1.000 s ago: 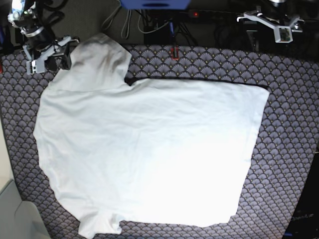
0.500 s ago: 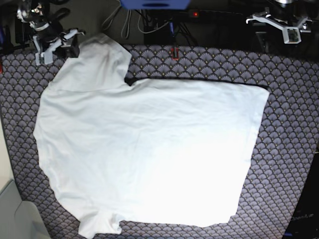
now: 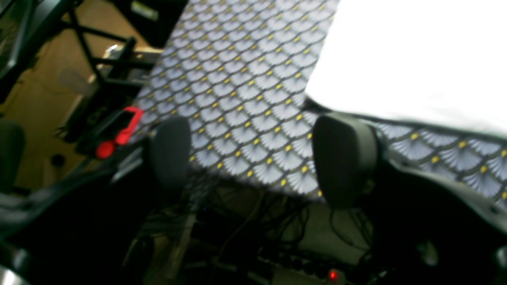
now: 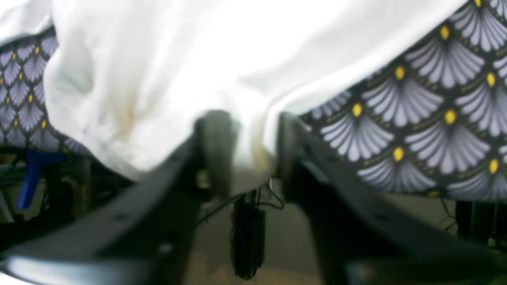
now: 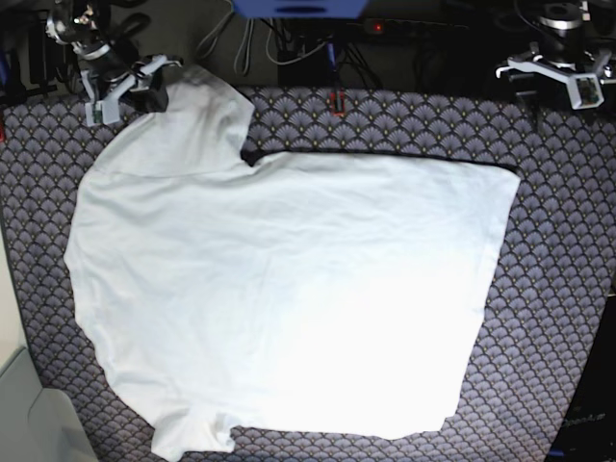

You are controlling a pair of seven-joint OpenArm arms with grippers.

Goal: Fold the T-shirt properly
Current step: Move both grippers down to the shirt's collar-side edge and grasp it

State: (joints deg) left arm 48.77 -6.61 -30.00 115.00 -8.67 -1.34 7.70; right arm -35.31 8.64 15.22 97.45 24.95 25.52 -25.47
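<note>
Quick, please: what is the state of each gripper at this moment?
Left gripper: open, holding nothing, past the table edge near the T-shirt.
Right gripper: closing on the edge of the T-shirt sleeve; a firm grip cannot be told.

The right gripper (image 5: 135,87) is seen at the far left corner of the base view, its arm reaching in from beyond the top edge; in the right wrist view its dark fingers (image 4: 216,150) are drawn close together with a fold of the T-shirt (image 4: 237,59) between them — they are still closing, and a firm grip cannot be told. The left gripper (image 5: 563,77) is held at the far right corner of the base view, clear of the cloth. In the left wrist view its two rounded pads (image 3: 344,158) are spread wide apart, and nothing is held between them.
</note>
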